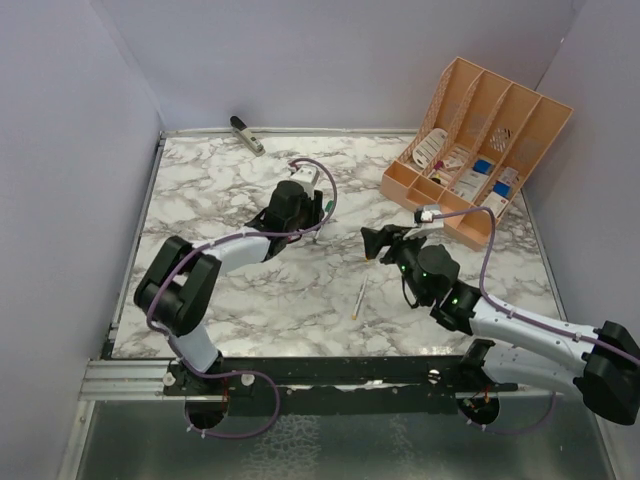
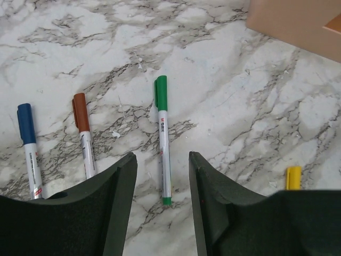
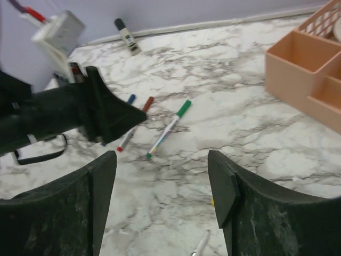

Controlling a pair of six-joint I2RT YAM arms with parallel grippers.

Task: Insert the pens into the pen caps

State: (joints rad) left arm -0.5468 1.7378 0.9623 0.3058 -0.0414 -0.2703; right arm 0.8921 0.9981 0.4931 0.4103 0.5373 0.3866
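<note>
While our left fingers and right fingers are hanging open and empty, we are counting three slim white pens lying capped on the white marble counter: blue, red-brown, green. A stubby yellow plastic cap and one bare grey pen are lying apart.

White and grey marble counter, orange organizer at the far right corner, small blue and white things in its slots, little dark and white clip-like thing by the back edge, pale purple walls.
</note>
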